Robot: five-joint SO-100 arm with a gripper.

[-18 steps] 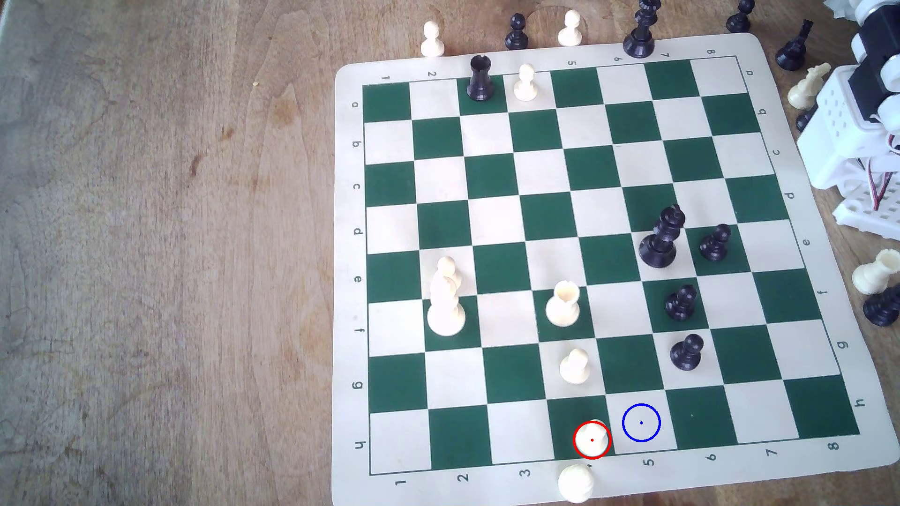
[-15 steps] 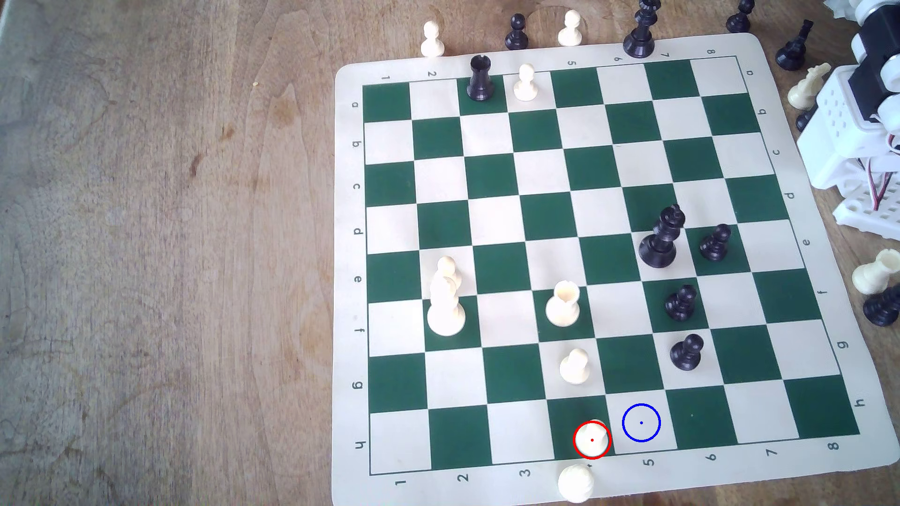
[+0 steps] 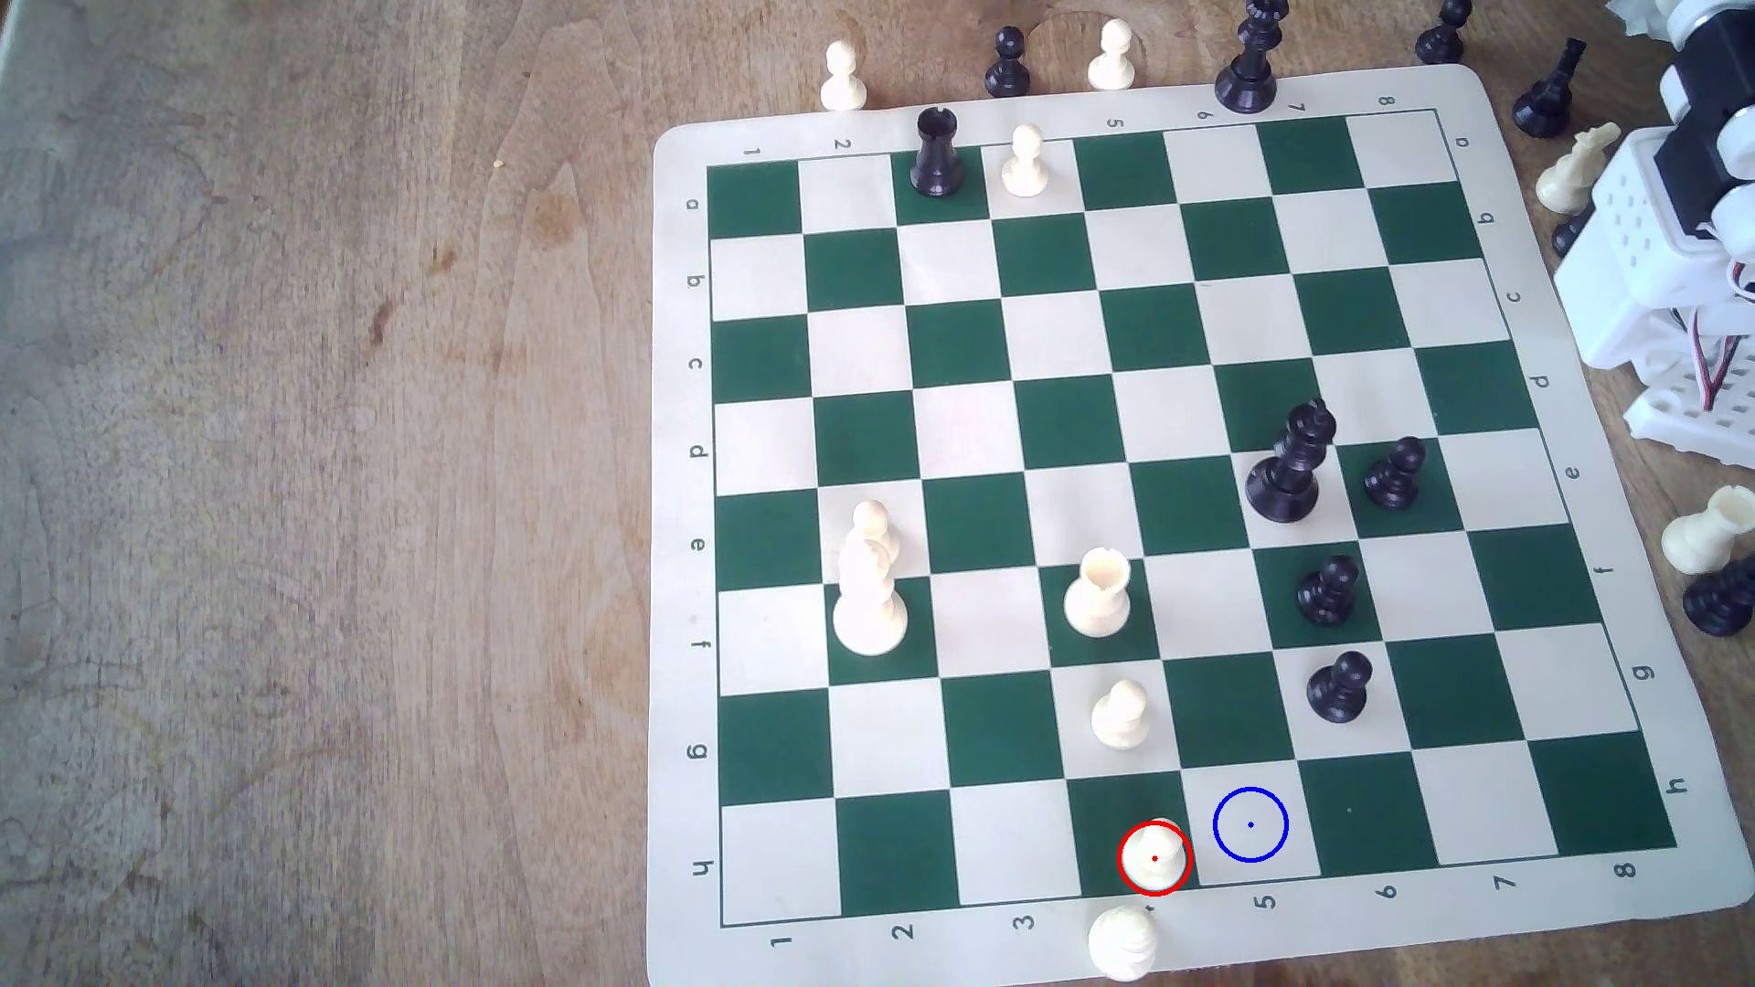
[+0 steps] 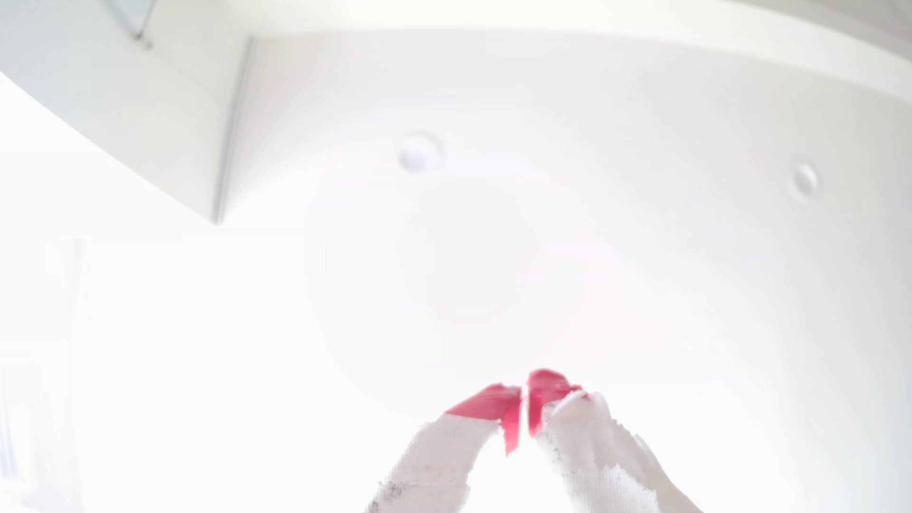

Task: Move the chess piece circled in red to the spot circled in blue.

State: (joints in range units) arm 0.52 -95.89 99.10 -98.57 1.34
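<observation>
Your cream pawn (image 3: pixel 1154 857), the one ringed in red, stands upright on a green square in the near row of the chess mat (image 3: pixel 679 949), toward the right side of that square in the exterior view. The blue-ringed square (image 3: pixel 1251 825) is the cream one just to its right in that view, and nothing sits on it. The pawn and the blue ring are close but apart.

Just beyond the mat's near edge, in front of your pawn, a bigger cream piece with a ridged head (image 3: pixel 1123 941) rests on the border. One row farther from you, another cream pawn (image 3: pixel 1121 714) stands on a cream square, and past it a cream rook (image 3: pixel 1099 593) on green. Three black pawns (image 3: pixel 1339 687) run in a line to the right, with a tall black king (image 3: pixel 1289 465) near them.

The arm's white base (image 3: pixel 1657 275) sits on the tabletop (image 3: pixel 285 474) at the far right, off the mat.

In the wrist view, your claw (image 4: pixel 524 394) points up at a bright white ceiling. Its red-tipped fingers (image 4: pixel 493 402) are all but touching, with only a thin slit between them, and they hold nothing.
</observation>
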